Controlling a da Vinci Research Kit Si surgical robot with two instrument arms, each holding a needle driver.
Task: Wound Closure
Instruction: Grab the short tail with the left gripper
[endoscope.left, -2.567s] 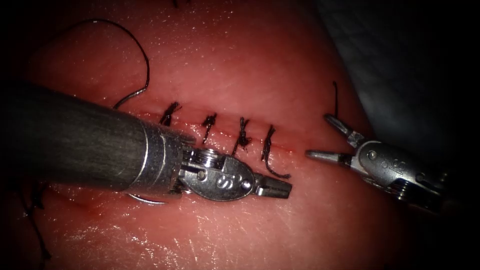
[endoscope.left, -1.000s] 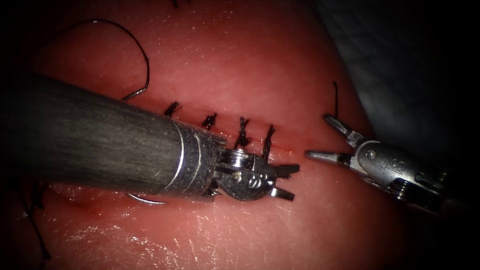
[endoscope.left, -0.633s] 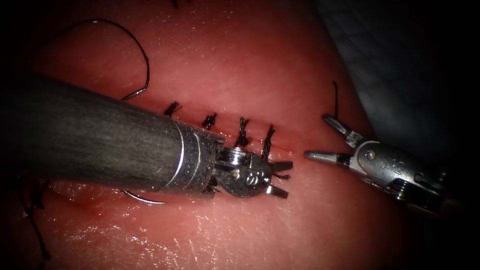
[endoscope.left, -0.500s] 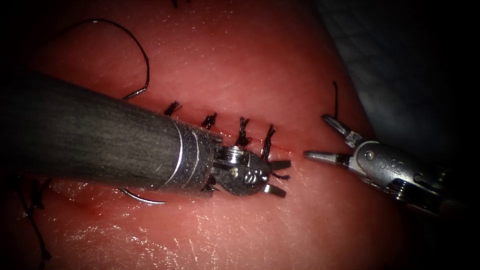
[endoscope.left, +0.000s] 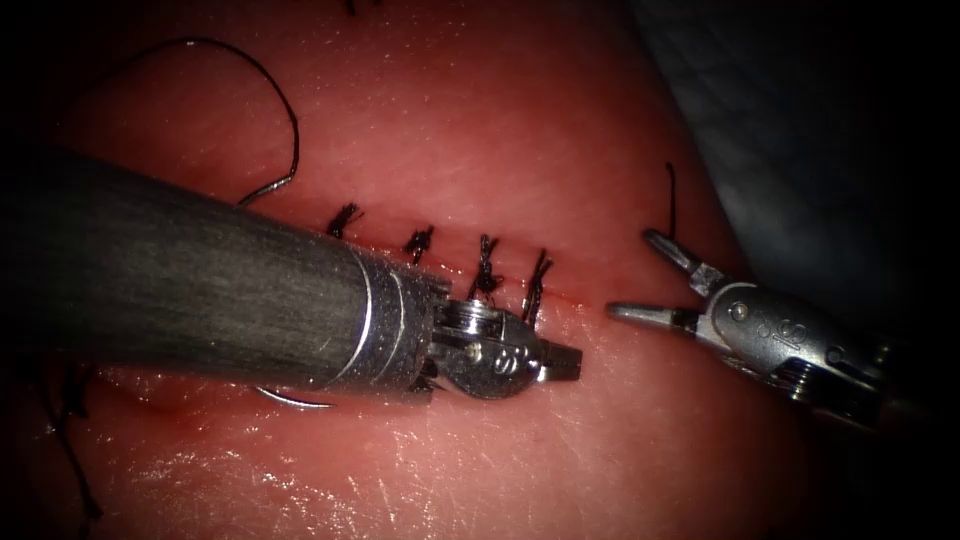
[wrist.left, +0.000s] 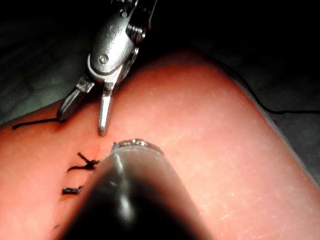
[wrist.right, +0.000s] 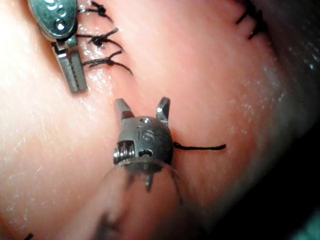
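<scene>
The left tool (endoscope.left: 562, 362) is clamped on the rightmost stitch's thread tail (wrist.right: 107, 63) at the cut's (endoscope.left: 590, 297) 6 o'clock side. The right tool (endoscope.left: 640, 275) gapes empty. The needle (endoscope.left: 290, 400) lies partly under the left shaft, apparently on the tissue (endoscope.left: 500, 130).

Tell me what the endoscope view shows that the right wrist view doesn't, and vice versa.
Endoscope: the needle curving under the left shaft, held by neither tool, entry into tissue unclear, and a long thread loop. Right wrist: a separate stitch group. Both: left tool shut by the last stitch's tail, grip unclear; right tool open, empty; the stitched cut.
</scene>
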